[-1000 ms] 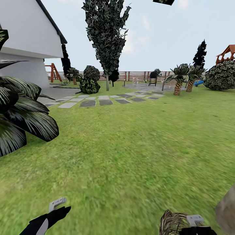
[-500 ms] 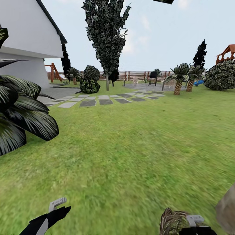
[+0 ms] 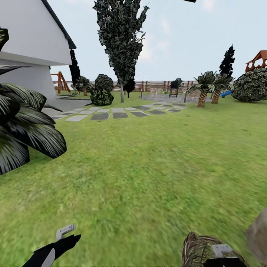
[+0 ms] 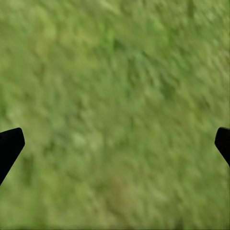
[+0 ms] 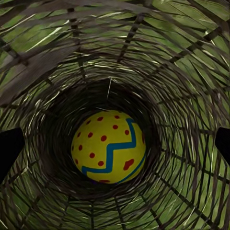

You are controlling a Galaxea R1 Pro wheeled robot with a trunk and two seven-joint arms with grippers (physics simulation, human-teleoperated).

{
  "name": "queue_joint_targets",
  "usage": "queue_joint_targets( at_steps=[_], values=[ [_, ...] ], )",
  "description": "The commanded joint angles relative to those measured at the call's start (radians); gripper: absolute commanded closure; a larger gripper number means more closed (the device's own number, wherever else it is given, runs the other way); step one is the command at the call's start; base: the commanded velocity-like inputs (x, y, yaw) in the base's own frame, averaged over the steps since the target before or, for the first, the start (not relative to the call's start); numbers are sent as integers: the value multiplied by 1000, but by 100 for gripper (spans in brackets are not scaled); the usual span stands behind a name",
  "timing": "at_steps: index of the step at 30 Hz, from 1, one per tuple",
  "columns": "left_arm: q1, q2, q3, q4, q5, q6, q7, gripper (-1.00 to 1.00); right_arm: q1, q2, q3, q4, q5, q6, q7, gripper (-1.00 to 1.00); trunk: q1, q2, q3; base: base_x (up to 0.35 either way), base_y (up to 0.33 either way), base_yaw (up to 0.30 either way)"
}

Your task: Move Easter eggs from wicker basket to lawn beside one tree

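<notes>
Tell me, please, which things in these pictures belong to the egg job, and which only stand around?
Job: wicker basket, one Easter egg at its bottom, lawn, right gripper over the basket.

Around: white house, palm plant, paving slabs, fence.

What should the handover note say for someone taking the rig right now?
Left pincer: open, empty, over bare lawn.
Right pincer: open, inside the wicker basket, aimed at one Easter egg at the bottom; not yet gripped.
Basket stands on the grass by the robot's right arm, next to a grey-brown trunk at the head view's edge.
Done: cannot tell; no eggs seen on the grass.
Left: grasp this egg, lift it out, set it by one tree; check the basket for others.
</notes>
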Motion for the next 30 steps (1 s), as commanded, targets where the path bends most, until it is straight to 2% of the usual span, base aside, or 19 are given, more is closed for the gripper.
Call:
queue_joint_targets(
  at_steps=[1, 30],
  values=[
    [0, -1, 6, -2, 7, 9, -5, -100, -1, -1, 1, -2, 2, 6, 3, -100, 4, -8, -4, 0, 0, 0],
    [0, 0, 6, -3, 7, 8, -4, -100, 0, 0, 1, 0, 2, 6, 3, -100, 115, -211, -95, 0, 0, 0]
  ],
)
